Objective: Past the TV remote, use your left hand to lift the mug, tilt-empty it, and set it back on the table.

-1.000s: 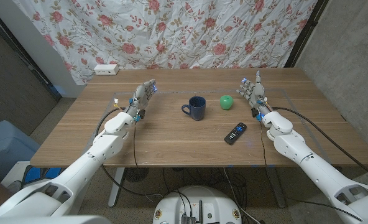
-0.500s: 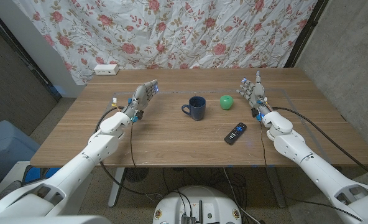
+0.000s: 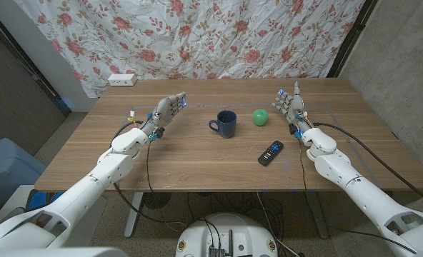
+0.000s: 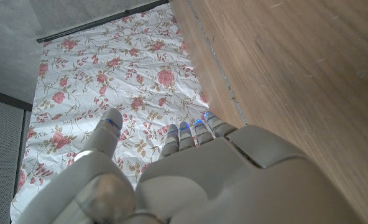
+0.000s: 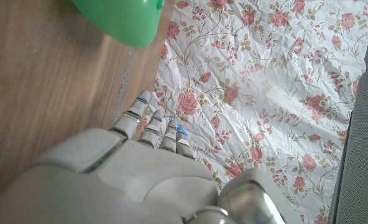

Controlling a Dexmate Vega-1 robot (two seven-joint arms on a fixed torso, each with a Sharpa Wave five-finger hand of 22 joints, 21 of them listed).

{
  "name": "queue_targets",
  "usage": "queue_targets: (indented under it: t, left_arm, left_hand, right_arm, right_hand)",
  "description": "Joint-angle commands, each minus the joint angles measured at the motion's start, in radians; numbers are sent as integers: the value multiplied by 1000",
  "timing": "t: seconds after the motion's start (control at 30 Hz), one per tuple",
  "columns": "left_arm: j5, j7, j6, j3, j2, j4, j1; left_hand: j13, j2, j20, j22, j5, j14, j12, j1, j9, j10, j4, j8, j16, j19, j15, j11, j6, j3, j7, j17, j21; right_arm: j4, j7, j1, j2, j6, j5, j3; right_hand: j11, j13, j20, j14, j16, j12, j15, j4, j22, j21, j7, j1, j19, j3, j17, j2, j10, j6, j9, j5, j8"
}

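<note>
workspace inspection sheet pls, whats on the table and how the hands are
surface: wooden table, bare wood showing
job's things: blue mug upright, handle toward the robot's left; black remote nearer the robot
clutter: green ball beside the mug; white power strip at the far edge
hands: left hand and right hand hold nothing, fingers apart
cables: black cables along both arms
surroundings: floral curtain behind the table

White, smooth-shelled arms trailing black cables — each grey robot hand [image 3: 167, 109] [image 3: 290, 101] tipped with small blue lights
</note>
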Motion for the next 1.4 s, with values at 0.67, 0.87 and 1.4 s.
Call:
queue_targets:
  t: [0.67, 0.87, 1.4]
  left_arm:
    - [70, -186, -114, 77, -10, 94, -79]
    - [93, -217, -141, 94, -13, 118, -97]
    - [158, -267, -252, 129, -32, 198, -143]
  left_hand:
    - [5, -19, -11, 3, 16, -38, -5, 83, 6, -41, -9, -3, -3, -34, 1, -22, -40, 26, -13, 3, -8]
    - [6, -26, -5, 3, 14, -55, -8, 112, 6, -61, -9, -5, -3, -66, 5, -27, -61, 37, -17, 4, -13]
    - [6, -58, -3, 4, 4, -167, -16, 200, 6, -171, -6, -13, -7, -181, 25, -9, -162, 67, -19, 5, -13]
  right_arm:
    - [1, 0, 0, 0, 1, 0, 0]
    - [1, 0, 0, 0, 0, 0, 0]
    - [-1, 0, 0, 0, 0, 0, 0]
  right_hand:
    - [-2, 4, -2, 6, 4, 6, -7, 7, 1, 5, -1, -10, 5, 0, 3, 50, 3, 6, 4, 5, 5]
    - [-3, 4, -3, 7, 5, 5, -5, 7, 1, 5, -2, -9, 5, 0, 3, 50, 2, 7, 4, 5, 5]
    - [-3, 4, -2, 7, 5, 5, -6, 7, 1, 5, -1, -9, 5, 0, 3, 50, 2, 7, 4, 6, 5]
